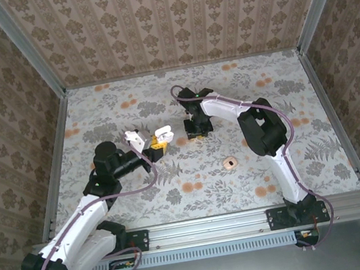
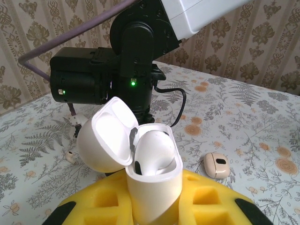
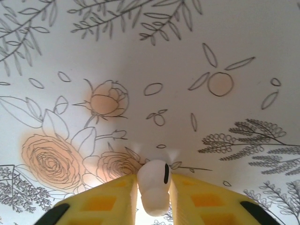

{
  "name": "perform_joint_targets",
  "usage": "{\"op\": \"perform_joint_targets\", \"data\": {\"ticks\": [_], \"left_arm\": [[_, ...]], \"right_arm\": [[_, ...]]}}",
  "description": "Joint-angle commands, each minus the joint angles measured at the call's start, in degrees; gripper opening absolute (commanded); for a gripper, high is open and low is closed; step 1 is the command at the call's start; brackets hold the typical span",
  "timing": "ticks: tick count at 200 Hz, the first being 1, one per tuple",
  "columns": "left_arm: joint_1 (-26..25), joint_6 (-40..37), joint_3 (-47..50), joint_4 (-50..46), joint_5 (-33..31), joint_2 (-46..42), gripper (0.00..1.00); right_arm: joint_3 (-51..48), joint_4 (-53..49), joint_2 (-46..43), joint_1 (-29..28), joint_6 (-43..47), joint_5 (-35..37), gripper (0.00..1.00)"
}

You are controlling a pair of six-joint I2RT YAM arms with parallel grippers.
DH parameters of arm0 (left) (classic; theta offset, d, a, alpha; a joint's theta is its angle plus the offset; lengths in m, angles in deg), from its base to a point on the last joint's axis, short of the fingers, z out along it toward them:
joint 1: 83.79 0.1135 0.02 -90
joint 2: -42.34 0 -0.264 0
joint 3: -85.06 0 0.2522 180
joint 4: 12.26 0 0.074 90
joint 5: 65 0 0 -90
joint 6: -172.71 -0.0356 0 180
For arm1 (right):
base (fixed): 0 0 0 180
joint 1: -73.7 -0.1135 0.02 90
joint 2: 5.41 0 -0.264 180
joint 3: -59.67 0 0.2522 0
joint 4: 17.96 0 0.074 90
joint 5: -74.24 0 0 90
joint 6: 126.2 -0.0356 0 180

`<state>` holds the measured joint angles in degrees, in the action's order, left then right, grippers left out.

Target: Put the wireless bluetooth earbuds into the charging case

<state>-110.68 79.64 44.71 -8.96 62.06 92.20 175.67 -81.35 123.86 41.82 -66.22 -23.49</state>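
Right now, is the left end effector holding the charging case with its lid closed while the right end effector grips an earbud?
Not quite: the left wrist view shows the charging case with its lid open. The left end effector does hold it, and the right end effector grips an earbud.

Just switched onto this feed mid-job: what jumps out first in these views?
The open charging case grabs the eye: clamped upright in the left gripper at the bottom of the left wrist view, lid swung left, one earbud seated inside. In the right wrist view, the right gripper pinches another earbud over the floral table. A pinkish-tan disc lies on the table right of the case.
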Motion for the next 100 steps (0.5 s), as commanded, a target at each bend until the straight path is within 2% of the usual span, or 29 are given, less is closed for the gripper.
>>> {"op": "perform_joint_targets", "data": {"ticks": [1,33,100], "left_arm": [[0.4,0.1,0.1,0.3,0.1,-0.5,0.00],[0.5,0.1,0.2,0.8,0.1,0.1,0.00],[0.1,1.1,-0.8,4.8,1.2,3.3,0.00]], "right_arm": [[0.1,-0.1,2.8,-0.3,1.0,1.0,0.19],[-2.4,1.4,-0.8,-0.3,0.4,1.1,0.15],[-13.7,12.8,-17.6,-0.2,-2.1,1.4,0.14]]}}
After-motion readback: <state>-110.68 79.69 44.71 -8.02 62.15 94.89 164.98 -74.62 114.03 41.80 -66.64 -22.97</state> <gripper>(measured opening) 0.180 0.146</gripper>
